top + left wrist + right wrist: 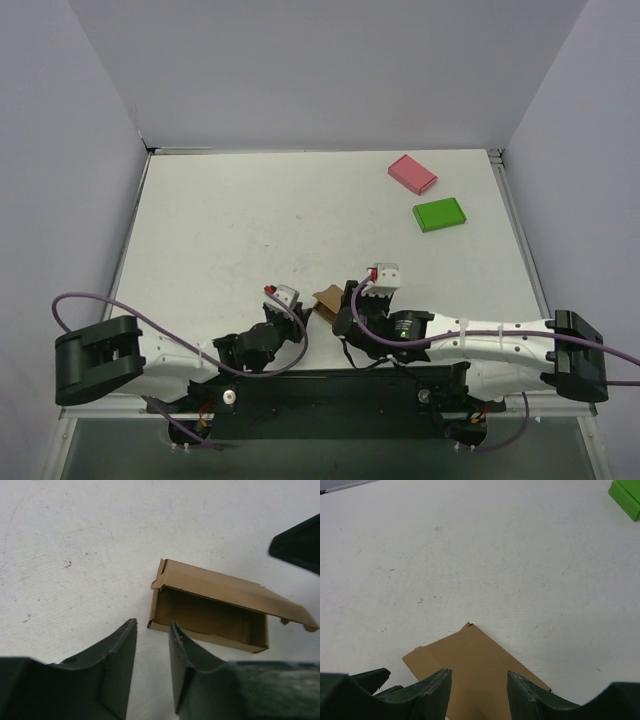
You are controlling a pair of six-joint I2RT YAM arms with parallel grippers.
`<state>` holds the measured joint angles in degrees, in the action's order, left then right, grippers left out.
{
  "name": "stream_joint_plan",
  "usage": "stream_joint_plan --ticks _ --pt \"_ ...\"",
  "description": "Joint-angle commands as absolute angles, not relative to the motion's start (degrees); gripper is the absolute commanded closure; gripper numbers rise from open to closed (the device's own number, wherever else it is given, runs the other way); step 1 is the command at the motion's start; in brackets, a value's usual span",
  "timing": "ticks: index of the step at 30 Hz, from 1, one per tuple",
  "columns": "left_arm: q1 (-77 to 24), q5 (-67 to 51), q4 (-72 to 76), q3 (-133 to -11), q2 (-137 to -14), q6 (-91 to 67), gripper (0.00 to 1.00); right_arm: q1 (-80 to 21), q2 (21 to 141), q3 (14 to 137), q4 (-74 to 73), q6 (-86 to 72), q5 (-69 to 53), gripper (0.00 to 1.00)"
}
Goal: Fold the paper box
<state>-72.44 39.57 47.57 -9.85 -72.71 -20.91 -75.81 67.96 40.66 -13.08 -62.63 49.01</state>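
The left pincer [152, 627] is released, its empty fingers standing slightly apart just short of a corner of the paper box [210, 615]. This box lies on the table [250, 220] near the front edge, between the two arms, with its lid raised at a slant over the open tray. The right pincer [477, 677] is also released, fingers apart over the brown lid; a pink box [412, 173] and a green box [439, 214] lie close together at back right

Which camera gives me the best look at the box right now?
Left wrist: it shows the box nearly whole, lid half raised and the inside visible. Top external shows only a small brown corner of it; right wrist shows just one flat panel.
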Motion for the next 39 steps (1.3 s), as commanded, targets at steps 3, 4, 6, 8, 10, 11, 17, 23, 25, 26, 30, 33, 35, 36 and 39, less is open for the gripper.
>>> stream_joint_plan --ticks 3,4,6,8,10,11,17,23,25,26,30,33,35,36,39 --pt "-71.11 35.42 26.69 -10.37 -56.10 -26.52 0.46 -71.63 71.80 39.99 -4.31 -57.04 40.79 0.59" --pt "-70.15 34.98 23.59 -10.98 -53.73 -27.67 0.45 -71.28 72.33 39.99 -3.87 -57.04 40.26 0.60" --pt "-68.56 34.19 17.18 -12.38 -46.69 -29.96 0.43 -70.84 73.91 39.82 -3.87 -57.65 38.68 0.66" --pt "-64.18 30.34 14.51 -13.35 -41.34 -31.11 0.39 -70.66 74.88 39.38 -3.95 -58.18 37.54 0.69" --pt "-59.09 24.20 11.70 -15.64 -40.17 -32.95 0.37 -70.49 76.20 38.59 -3.95 -59.15 36.13 0.71" --pt "-54.02 17.04 11.25 -16.51 -41.21 -33.57 0.36 -70.40 76.64 38.32 -4.04 -59.50 35.69 0.71" --pt "-45.79 3.26 16.16 -21.44 -54.47 -34.19 0.35 -69.96 80.15 36.48 -4.39 -61.70 33.31 0.73" --pt "-45.70 -2.72 23.81 -25.74 -67.49 -33.05 0.35 -69.61 83.58 37.18 -5.10 -62.32 32.52 0.75" --pt "-45.70 -4.39 26.19 -26.63 -71.08 -32.87 0.35 -69.43 83.93 37.27 -5.36 -62.31 32.61 0.75" --pt "-45.70 -5.00 26.63 -27.50 -72.23 -32.26 0.35 -69.35 84.46 37.35 -5.45 -62.31 32.61 0.75" --pt "-45.97 -7.55 28.91 -28.91 -77.33 -31.47 0.35 -68.73 85.69 37.09 -5.62 -62.58 31.99 0.75" --pt "-46.32 -6.86 28.57 -28.83 -79.28 -31.11 0.35 -68.73 85.43 37.26 -5.62 -61.88 32.08 0.75" --pt "-46.06 -5.72 28.48 -28.30 -78.31 -31.64 0.35 -68.64 84.30 37.35 -5.80 -61.26 32.43 0.74" --pt "-45.79 -5.45 27.69 -28.13 -77.70 -31.73 0.35 -68.82 83.77 37.44 -5.89 -60.74 32.95 0.72" --pt "-44.48 -5.36 22.36 -29.18 -74.63 -31.12 0.33 -69.43 80.43 37.53 -6.24 -57.49 34.54 0.61"
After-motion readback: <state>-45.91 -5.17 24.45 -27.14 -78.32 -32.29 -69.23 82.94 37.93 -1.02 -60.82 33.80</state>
